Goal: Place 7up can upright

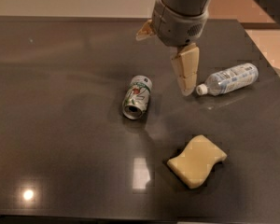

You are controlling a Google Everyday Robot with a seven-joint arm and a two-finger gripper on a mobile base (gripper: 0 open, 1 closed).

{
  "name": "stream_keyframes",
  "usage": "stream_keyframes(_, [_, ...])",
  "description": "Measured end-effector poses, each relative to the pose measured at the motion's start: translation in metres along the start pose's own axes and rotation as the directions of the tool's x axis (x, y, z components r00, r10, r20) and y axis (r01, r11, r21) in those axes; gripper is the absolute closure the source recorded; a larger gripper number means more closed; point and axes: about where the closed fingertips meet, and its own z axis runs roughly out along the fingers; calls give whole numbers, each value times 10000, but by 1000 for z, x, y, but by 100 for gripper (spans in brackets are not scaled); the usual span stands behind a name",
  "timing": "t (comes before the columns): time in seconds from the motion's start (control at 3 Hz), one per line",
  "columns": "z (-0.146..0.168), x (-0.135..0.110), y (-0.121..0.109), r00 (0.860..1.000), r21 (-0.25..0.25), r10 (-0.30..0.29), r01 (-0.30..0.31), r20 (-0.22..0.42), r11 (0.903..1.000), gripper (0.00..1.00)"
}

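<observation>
I've got the pincer (187,90) hanging over the surface (60,106), empty and, as far as I can tell, wide open. It sits between the bottle (228,80) and the can (137,97). The can lies on its side, apart from the pincer.

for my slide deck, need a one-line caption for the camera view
Gripper hovering between a 7up can lying on its side and a water bottle
</observation>
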Motion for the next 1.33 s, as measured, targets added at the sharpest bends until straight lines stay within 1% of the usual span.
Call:
stream_keyframes(0.33, [26,-12,-12,9859,-164,-1668,1670,160,9858,0])
stream_keyframes(0.67, [51,-25,-15,9527,-290,-2991,3009,534,9532,0])
stream_keyframes(1.0, [73,-38,-17,9122,-478,-4000,4050,885,9131,0])
stream_keyframes(1.33, [89,-44,-15,8646,-792,-4905,4994,1087,8627,0])
